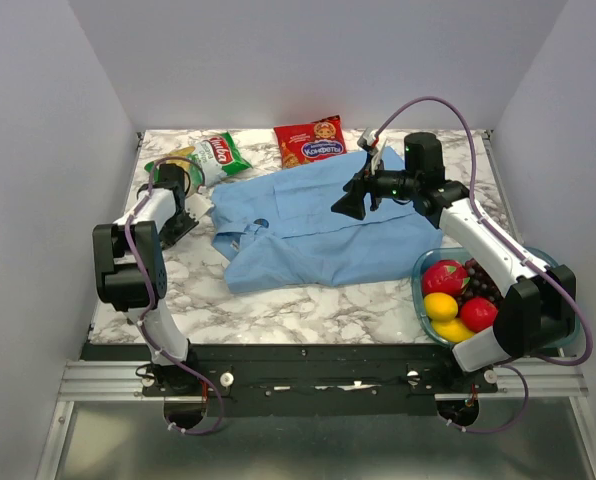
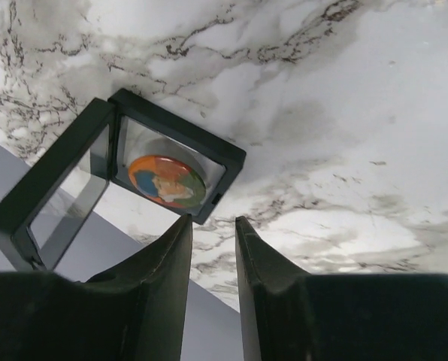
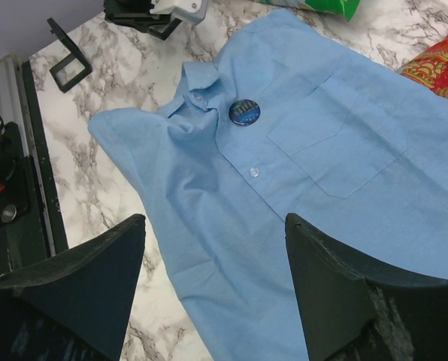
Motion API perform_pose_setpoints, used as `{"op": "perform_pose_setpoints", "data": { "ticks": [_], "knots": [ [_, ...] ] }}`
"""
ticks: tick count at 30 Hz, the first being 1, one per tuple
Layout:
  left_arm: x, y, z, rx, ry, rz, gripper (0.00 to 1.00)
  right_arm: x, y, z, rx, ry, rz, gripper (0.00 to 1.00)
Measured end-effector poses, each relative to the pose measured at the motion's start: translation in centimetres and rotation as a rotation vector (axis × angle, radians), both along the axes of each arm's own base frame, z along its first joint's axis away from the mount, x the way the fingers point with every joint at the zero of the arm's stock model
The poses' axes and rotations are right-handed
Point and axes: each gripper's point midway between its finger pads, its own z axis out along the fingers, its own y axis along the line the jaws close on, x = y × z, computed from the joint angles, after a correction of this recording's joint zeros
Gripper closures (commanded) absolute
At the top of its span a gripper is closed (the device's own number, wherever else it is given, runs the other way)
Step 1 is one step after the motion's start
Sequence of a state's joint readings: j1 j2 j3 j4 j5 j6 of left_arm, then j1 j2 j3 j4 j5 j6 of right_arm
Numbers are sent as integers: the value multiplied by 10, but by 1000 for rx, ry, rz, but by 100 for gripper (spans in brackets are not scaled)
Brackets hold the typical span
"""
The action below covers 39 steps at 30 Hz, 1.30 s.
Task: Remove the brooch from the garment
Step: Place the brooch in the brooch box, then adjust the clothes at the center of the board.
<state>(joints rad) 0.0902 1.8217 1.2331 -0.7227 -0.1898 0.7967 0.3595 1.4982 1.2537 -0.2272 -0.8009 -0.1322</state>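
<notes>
right jaws wide, empty; left jaws slightly apart, empty. Centre right over the brooch (image 3: 244, 112), upper middle of its wrist view, and pinch rim only, not shirt (image 3: 344, 188)

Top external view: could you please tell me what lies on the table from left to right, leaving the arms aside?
Leftmost, green snack bag → blue shirt → bowl of fruit; red snack bag omitted, since it overlaps the shirt.

Shirt (image 1: 318, 225) spread on table (image 1: 308, 310), brooch (image 3: 244, 112) on shirt beside collar, chip bag (image 1: 206, 157) behind-left of shirt, sweets packet (image 1: 310, 141) behind shirt, fruit bowl (image 1: 418, 280) just right-front of shirt, display frame (image 2: 179, 139) left of shirt, badge (image 2: 168, 180) inside frame.
</notes>
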Motion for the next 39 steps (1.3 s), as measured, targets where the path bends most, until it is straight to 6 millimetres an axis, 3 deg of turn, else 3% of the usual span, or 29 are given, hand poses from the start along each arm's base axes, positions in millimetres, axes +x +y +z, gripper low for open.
{"op": "perform_pose_setpoints", "data": {
  "ticks": [6, 10, 15, 19, 21, 22, 26, 31, 35, 36, 39],
  "knots": [
    [-14, -24, 17, -117, -3, 50, 58, 2, -2, -3, -37, -67, 25, 18],
    [-8, -67, 41, -289, -57, 57, 54, 6, -10, -23, -136, -141, 61, 18],
    [30, -131, 89, -588, -191, 143, 53, 4, -14, -67, -300, -174, 159, 18],
    [58, -160, 114, -756, -250, 263, 45, -3, -2, -89, -370, -175, 249, 18],
    [65, -169, 115, -815, -247, 329, 39, -6, 7, -94, -385, -176, 285, 18],
    [64, -174, 113, -849, -236, 381, 2, -7, 13, -94, -387, -179, 299, 18],
    [46, -192, 89, -995, -143, 598, 1, -8, 37, -90, -376, -193, 337, 18],
    [23, -202, 60, -1091, -12, 867, 1, -8, 79, -83, -326, -188, 396, 19],
    [27, -211, 56, -1174, 5, 948, 3, -20, 118, -98, -317, -194, 484, 37],
    [29, -213, 56, -1196, 6, 962, 3, -28, 127, -106, -323, -192, 516, 45],
    [33, -218, 55, -1250, 12, 1000, 4, -68, 152, -138, -345, -173, 652, 56]
  ]
}}
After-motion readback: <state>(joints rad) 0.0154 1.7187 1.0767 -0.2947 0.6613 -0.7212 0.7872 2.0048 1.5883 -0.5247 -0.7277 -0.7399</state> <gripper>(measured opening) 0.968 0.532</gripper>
